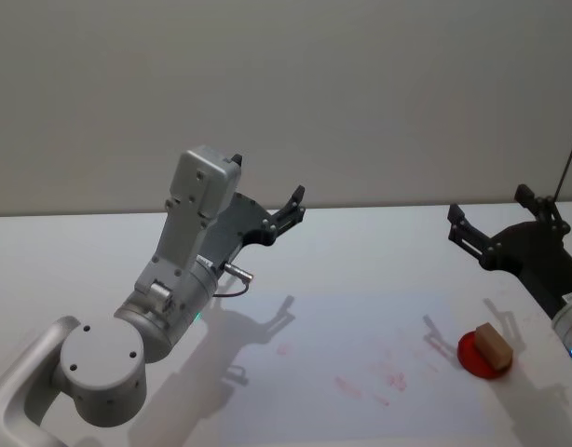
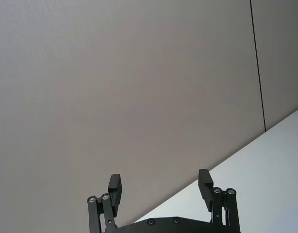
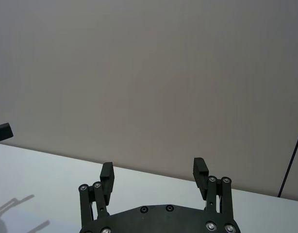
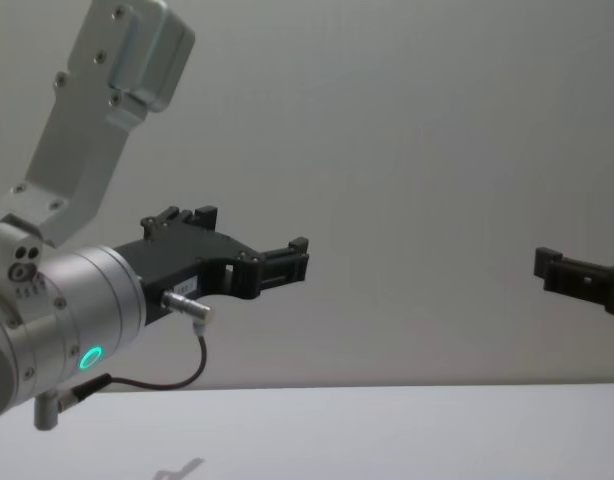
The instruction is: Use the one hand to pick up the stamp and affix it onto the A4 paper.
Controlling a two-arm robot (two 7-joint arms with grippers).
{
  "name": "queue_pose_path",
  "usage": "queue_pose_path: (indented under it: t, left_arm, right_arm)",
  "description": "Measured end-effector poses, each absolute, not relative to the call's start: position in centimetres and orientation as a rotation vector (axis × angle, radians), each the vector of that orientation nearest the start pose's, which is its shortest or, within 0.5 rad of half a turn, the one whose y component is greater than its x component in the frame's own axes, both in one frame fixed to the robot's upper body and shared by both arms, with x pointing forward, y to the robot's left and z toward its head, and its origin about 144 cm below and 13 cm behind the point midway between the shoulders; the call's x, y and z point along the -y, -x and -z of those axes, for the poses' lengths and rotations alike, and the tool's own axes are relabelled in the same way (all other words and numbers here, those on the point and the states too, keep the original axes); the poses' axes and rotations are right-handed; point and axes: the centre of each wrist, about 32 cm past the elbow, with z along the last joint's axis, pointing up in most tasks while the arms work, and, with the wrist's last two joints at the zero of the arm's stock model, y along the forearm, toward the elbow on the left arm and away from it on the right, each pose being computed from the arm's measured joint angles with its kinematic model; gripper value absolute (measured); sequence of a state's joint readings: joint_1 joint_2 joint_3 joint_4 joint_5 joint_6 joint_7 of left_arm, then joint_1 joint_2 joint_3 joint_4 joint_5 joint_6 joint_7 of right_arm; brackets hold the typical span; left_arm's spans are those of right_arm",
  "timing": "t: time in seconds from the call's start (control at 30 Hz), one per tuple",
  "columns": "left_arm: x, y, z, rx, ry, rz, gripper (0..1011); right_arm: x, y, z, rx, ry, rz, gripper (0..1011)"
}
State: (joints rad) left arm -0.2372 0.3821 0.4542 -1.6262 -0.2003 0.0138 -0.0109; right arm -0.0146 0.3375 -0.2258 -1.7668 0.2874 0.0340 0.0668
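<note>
The stamp lies on a red ink pad, robot-side of the right gripper, whose jaws gape empty. The left gripper, also spread, hangs farther off

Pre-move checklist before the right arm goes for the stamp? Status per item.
1. Right claw open and empty: ok, fingers apart, nothing between them.
2. Stamp free to grasp: ok, it sits on the red ink pad with nothing over it.
3. Right claw lined up over the stamp: not ok, it is raised above the table and farther back than the stamp.
4. A4 paper flat on the table: ok; it already bears faint red marks.
5. Left claw clear of the stamp: ok, it is raised, open and well off to the left.
</note>
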Motion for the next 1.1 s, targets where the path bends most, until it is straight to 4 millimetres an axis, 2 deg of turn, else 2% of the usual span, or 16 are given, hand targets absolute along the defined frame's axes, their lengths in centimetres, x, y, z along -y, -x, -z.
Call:
queue_pose_path:
  t: [1.1]
  left_arm:
    - [-19.84,-49.2,-120.44,0.268,-0.061,-1.124,1001]
  right_arm:
    - [23.71,-44.33,-118.87,0.075,-0.026,1.23,1001]
